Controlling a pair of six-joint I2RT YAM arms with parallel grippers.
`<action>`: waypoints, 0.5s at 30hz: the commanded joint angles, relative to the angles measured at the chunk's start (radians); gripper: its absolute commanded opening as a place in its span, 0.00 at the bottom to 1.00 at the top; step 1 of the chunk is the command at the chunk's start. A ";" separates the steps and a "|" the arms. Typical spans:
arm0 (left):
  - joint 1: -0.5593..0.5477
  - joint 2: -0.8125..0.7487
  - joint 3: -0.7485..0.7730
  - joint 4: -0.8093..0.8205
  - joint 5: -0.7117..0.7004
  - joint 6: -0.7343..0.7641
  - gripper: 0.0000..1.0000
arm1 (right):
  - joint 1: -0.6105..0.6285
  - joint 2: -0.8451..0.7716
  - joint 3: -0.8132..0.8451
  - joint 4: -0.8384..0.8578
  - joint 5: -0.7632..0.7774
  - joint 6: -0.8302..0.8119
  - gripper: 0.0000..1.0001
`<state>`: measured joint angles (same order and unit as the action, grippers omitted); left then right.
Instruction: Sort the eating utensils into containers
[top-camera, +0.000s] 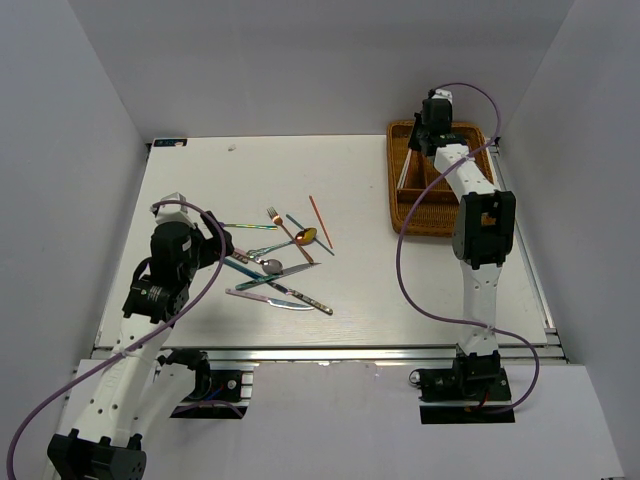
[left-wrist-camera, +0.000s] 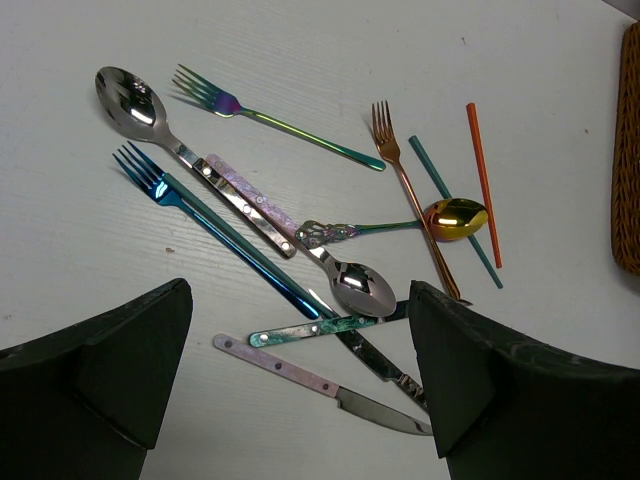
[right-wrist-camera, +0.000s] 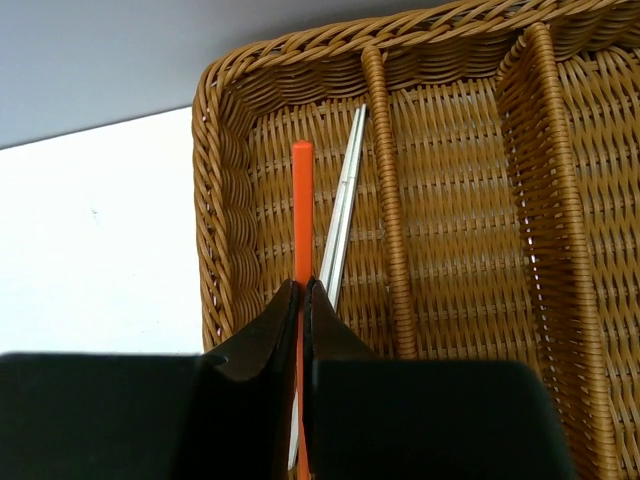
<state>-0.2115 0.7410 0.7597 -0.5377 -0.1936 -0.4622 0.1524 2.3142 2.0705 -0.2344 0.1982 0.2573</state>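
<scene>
The eating utensils lie in a loose heap (top-camera: 280, 262) on the white table, left of centre. In the left wrist view I see a silver spoon (left-wrist-camera: 130, 95), an iridescent fork (left-wrist-camera: 270, 122), a blue fork (left-wrist-camera: 200, 210), a copper fork (left-wrist-camera: 408, 185), a gold spoon (left-wrist-camera: 455, 218), a teal chopstick (left-wrist-camera: 448, 200), a red chopstick (left-wrist-camera: 483, 180) and a pink-handled knife (left-wrist-camera: 320, 385). My left gripper (left-wrist-camera: 300, 385) is open at the heap's left side, holding nothing. My right gripper (right-wrist-camera: 303, 300) is shut on an orange-red chopstick (right-wrist-camera: 302, 200) over the leftmost long slot of the wicker tray (right-wrist-camera: 225, 200). A silver chopstick (right-wrist-camera: 343, 200) lies in that slot.
The wicker tray (top-camera: 400, 200) stands at the table's far right, against the back edge, and my right arm (top-camera: 485, 225) reaches over it. Its edge (left-wrist-camera: 630, 150) shows at the right of the left wrist view. Grey walls close in the table on three sides.
</scene>
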 joint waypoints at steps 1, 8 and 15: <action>-0.003 -0.012 -0.007 0.021 0.011 0.008 0.98 | -0.004 -0.003 0.016 0.046 -0.013 -0.015 0.04; -0.003 -0.014 -0.007 0.021 0.013 0.008 0.98 | -0.002 0.011 0.039 0.021 -0.029 -0.010 0.31; -0.003 -0.017 -0.007 0.021 0.013 0.008 0.98 | -0.002 -0.025 0.017 -0.016 -0.006 0.045 0.62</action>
<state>-0.2115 0.7403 0.7601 -0.5377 -0.1932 -0.4606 0.1516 2.3142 2.0705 -0.2386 0.1810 0.2668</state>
